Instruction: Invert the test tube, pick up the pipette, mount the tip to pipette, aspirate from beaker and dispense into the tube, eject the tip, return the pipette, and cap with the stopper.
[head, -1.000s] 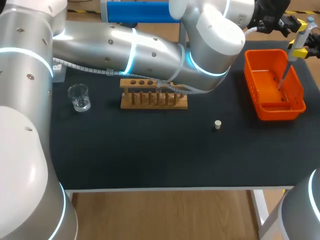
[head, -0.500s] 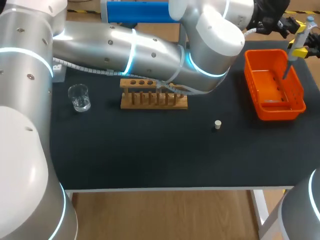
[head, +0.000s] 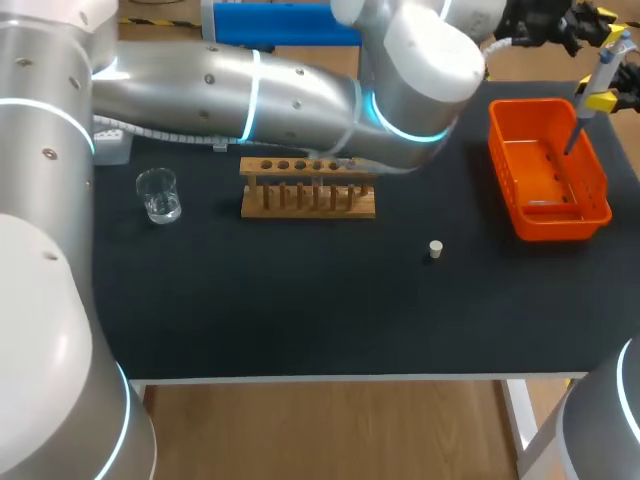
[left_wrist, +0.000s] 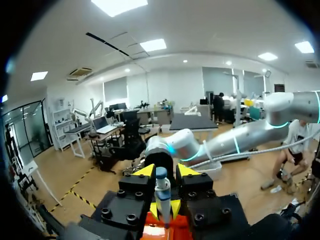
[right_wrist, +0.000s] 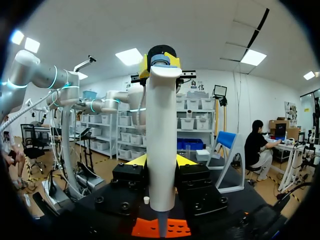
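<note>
The white pipette (head: 585, 115) hangs tilted over the orange basket (head: 598, 170), with my right gripper (head: 606, 100) shut on its body (right_wrist: 161, 150). No tip is on its lower end. A clear tip (head: 548, 203) lies in the basket. My left gripper (left_wrist: 166, 171) is at the pipette's blue plunger (left_wrist: 161, 174), its yellow fingers standing apart on either side of it. The wooden rack (head: 308, 200) stands mid-table, the glass beaker (head: 158, 195) to its left. The small white stopper (head: 435, 249) sits alone on the mat.
My left arm (head: 300, 90) stretches across the back of the table above the rack and hides part of it. A white block (head: 110, 148) sits at the far left edge. The basket stands close to the table's right edge.
The tip has come off the pipette and dropped into the basket. The left gripper's fingers, pressed together a second ago, now stand apart, and the left arm has risen slightly.
</note>
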